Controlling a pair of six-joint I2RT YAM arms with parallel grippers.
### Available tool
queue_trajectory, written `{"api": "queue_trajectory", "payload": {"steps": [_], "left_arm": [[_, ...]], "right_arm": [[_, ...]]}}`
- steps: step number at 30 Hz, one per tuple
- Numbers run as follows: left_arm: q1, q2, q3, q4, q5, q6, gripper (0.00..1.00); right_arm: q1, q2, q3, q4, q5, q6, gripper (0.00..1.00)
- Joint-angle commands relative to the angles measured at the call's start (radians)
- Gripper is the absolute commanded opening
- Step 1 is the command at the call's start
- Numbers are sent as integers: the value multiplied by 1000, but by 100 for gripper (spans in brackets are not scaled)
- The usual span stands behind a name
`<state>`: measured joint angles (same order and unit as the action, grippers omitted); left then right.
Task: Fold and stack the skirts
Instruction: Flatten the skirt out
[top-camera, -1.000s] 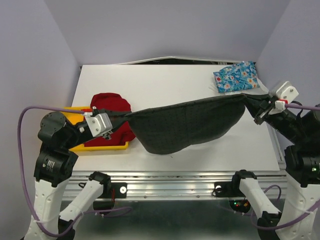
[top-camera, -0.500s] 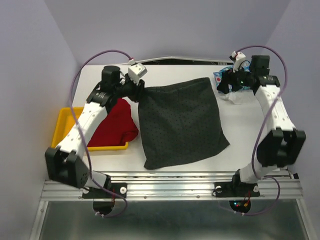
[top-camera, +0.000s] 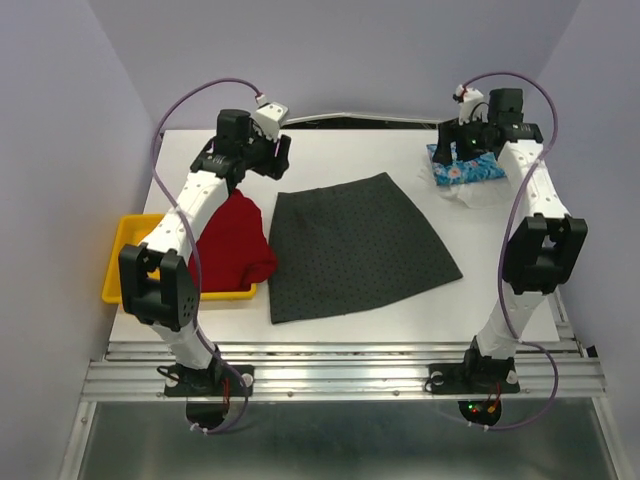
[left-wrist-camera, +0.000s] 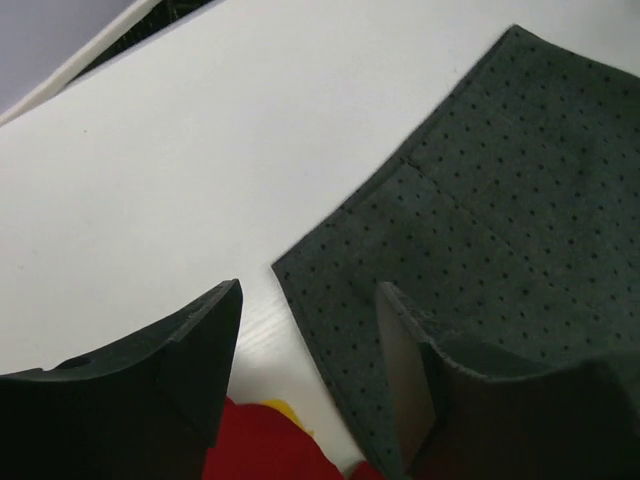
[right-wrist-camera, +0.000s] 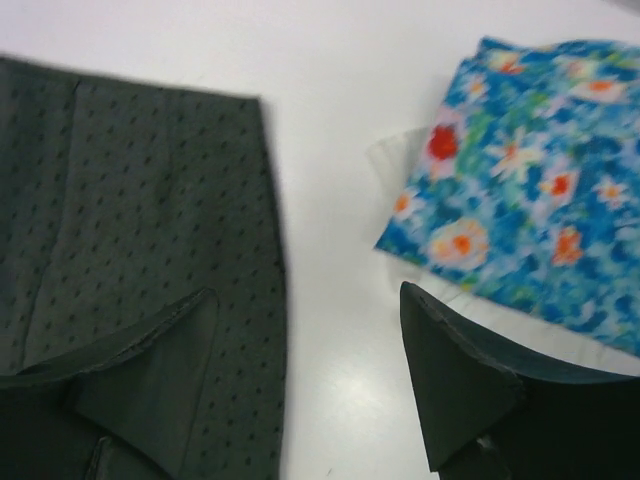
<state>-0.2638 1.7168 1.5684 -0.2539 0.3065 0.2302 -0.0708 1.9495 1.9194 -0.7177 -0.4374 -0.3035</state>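
The dark charcoal dotted skirt (top-camera: 355, 245) lies spread flat on the middle of the white table (top-camera: 500, 280). My left gripper (top-camera: 275, 160) hovers open high above its far left corner, with nothing between the fingers (left-wrist-camera: 310, 290). Over the gap beside its far right corner my right gripper (top-camera: 448, 145) also stands open and empty (right-wrist-camera: 308, 293). The deep red skirt (top-camera: 235, 245) is heaped in the yellow tray (top-camera: 115, 285), spilling over its right rim. The blue floral skirt (top-camera: 470, 168) lies folded at the back right, beside the right gripper. The dotted skirt (left-wrist-camera: 500, 200) (right-wrist-camera: 130, 190) and the floral skirt (right-wrist-camera: 530, 190) show in the wrist views.
A thin white layer (top-camera: 482, 192) sticks out from under the floral skirt. A dark gap (top-camera: 350, 122) runs along the table's far edge, below the lilac walls. The tray sits at the left edge, with a slip of yellow (left-wrist-camera: 283, 408) showing beside the red cloth (left-wrist-camera: 260, 445).
A second ago both grippers held the dotted skirt stretched in the air near the front. They carried it back, laid it flat and let go; both now stand open at its far corners.
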Motion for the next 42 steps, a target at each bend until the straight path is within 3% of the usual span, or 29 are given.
{"api": "queue_trajectory", "payload": {"steps": [1, 8, 11, 12, 20, 24, 28, 35, 38, 40, 42], "left_arm": [[-35, -150, -123, -4, 35, 20, 65], [-147, -207, -284, -77, 65, 11, 49], [-179, -183, -349, -96, 100, -55, 30], [-181, -178, -393, -88, 141, -74, 28], [-183, -65, -436, -33, 132, -141, 15], [-176, 87, -337, -65, 114, -137, 11], [-144, 274, -122, -99, 53, -115, 11], [-132, 663, 362, -251, 66, -59, 10], [-140, 804, 600, -310, 164, -28, 15], [-149, 846, 732, -346, 279, 6, 25], [-172, 827, 734, -354, 312, 41, 37]], "right_arm": [[63, -84, -150, -61, -72, -101, 74], [167, -41, -345, -60, 29, -206, 53], [167, -17, -419, -36, 101, -255, 43], [167, -24, -469, -20, 129, -281, 37], [186, -156, -774, 107, 328, -427, 30], [241, -208, -911, 55, 351, -448, 25], [371, -300, -994, -44, 332, -416, 25], [621, -347, -927, -224, 87, -289, 26], [724, -322, -855, -195, -22, -215, 28], [746, -311, -792, -189, -99, -166, 29], [746, -319, -697, -187, -141, -142, 30]]}}
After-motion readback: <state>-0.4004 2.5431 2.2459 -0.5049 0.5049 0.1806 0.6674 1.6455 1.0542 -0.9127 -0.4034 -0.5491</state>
